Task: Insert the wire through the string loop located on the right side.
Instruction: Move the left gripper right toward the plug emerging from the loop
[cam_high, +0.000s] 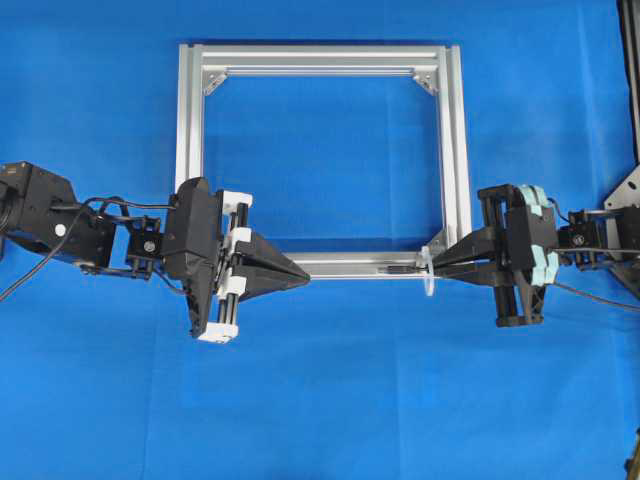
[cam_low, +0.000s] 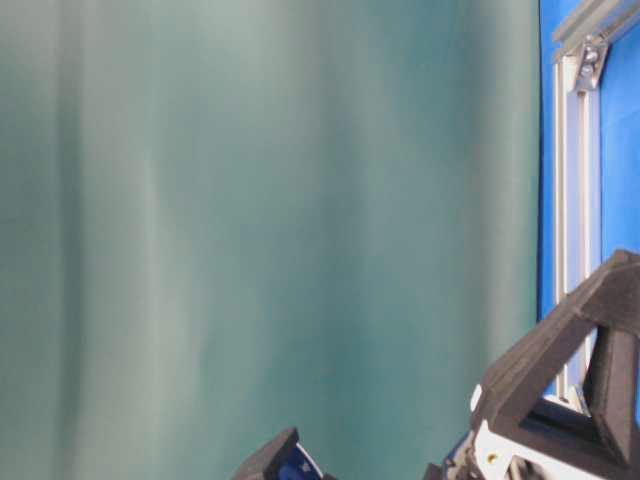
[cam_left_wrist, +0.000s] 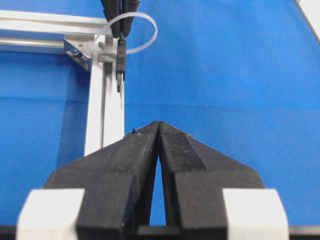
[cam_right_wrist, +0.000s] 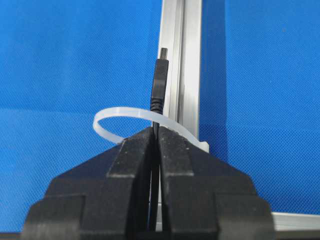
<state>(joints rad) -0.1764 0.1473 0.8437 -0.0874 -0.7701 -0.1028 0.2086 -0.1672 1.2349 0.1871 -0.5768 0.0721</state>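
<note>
Left pincer (cam_high: 300, 272): jaws pressed together with nothing between them, tips over the bottom rail of the frame near its middle. In the left wrist view the two black fingers (cam_left_wrist: 137, 150) meet at a point and face the plug from a little way off.

Right pincer (cam_high: 437, 262): clamped on the wire, tips at the frame's bottom-right corner. In the right wrist view the thin black cable runs up between the closed fingers (cam_right_wrist: 135, 155) and comes out just past their tips.

Wire (cam_right_wrist: 159, 82): its slim dark plug, metal tip foremost, sticks out beyond the right pincer and lies along the bottom rail, pointing toward the left pincer. From overhead the plug (cam_high: 398, 270) shows as a short dark bar on the rail.

String loop (cam_right_wrist: 120, 117): a whitish translucent band at the frame's bottom-right corner, curving right over the tips of the right pincer. The plug reaches past the band; in both wrist views the wire appears to pass through the ring.

Frame (cam_high: 190, 130): silver aluminium rectangle lying flat on the blue tabletop (cam_high: 320, 400), with triangular corner brackets (cam_high: 214, 82) inside its top corners.

Table-level view: mostly a blurred greenish surface, with a strip of frame and black pincer parts at the right edge.
</note>
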